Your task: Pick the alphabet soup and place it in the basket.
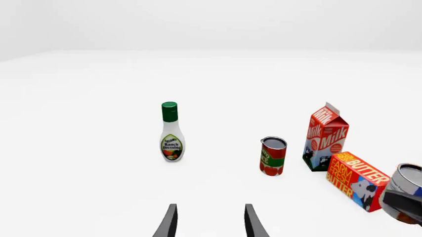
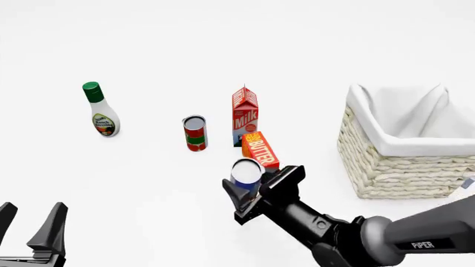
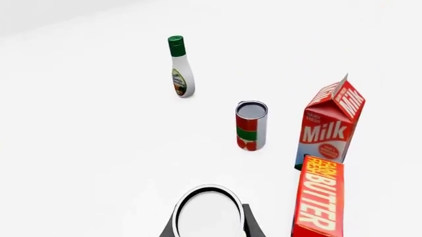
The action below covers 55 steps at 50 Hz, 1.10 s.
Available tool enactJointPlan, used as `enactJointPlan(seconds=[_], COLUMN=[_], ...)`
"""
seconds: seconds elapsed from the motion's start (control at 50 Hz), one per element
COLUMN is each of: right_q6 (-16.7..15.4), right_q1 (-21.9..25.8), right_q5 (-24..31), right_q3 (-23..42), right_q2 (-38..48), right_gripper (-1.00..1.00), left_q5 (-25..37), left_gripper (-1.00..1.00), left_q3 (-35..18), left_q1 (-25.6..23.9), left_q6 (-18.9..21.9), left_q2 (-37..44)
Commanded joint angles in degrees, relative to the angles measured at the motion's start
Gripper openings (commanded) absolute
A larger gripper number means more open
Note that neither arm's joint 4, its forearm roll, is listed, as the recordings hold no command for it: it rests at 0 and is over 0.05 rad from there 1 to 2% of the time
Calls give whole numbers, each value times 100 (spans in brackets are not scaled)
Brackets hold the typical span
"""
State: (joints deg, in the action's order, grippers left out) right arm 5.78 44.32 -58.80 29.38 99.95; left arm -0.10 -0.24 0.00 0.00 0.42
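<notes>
While its fingers clamp either side of the alphabet soup (image 2: 246, 173), the right gripper (image 2: 256, 196) holds the can upright, just beside the butter box (image 2: 260, 149). The basket (image 2: 386, 161) stands well apart on the gripper's right. Beyond the gripper stand a milk carton (image 2: 245, 115) and a red-and-green can (image 2: 195, 133). The left gripper (image 2: 30, 225) hangs with fingers apart, holding nothing.

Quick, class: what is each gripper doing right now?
Left gripper: open, holding nothing.
Right gripper: shut on the alphabet soup.
</notes>
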Motion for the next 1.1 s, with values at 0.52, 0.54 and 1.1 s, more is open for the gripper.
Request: enactJointPlan(seconds=[0.52, 0.54, 1.1], right_q6=[-652, -675, -1303], right_q1=[-339, -365, -1249], right_q5=[1101, 1140, 2316], right_q3=[-157, -141, 312], right_q2=[-2507, -2557, -3864], right_gripper=[-100, -100, -100], left_q5=[0, 0, 0], left_gripper=[100, 100, 100], left_q3=[0, 0, 0], left_q1=[0, 0, 0], left_q6=[0, 0, 0], left_q2=[0, 0, 0])
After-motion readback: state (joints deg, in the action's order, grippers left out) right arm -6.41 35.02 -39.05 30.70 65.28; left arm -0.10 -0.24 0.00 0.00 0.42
